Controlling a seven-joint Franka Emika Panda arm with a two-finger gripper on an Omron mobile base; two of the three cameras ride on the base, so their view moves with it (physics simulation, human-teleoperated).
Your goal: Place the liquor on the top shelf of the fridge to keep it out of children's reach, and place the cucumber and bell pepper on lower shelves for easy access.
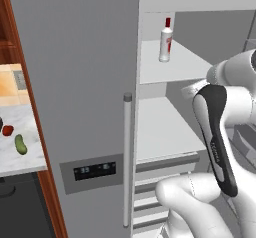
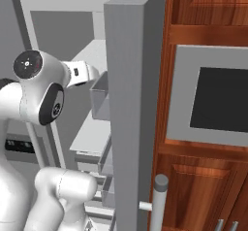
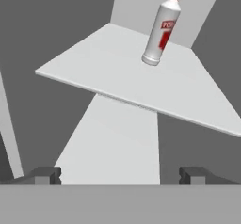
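The liquor's red cap is cut off by the hand view's top edge, and the robot arm hides the fridge's lower right interior.

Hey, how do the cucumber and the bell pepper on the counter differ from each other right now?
The cucumber is dark green and elongated; the bell pepper is red and round. The cucumber is the longer of the two, the bell pepper shorter. The cucumber lies nearer the counter's front edge, the bell pepper farther back. Both rest on the counter left of the fridge, not yet shelved.
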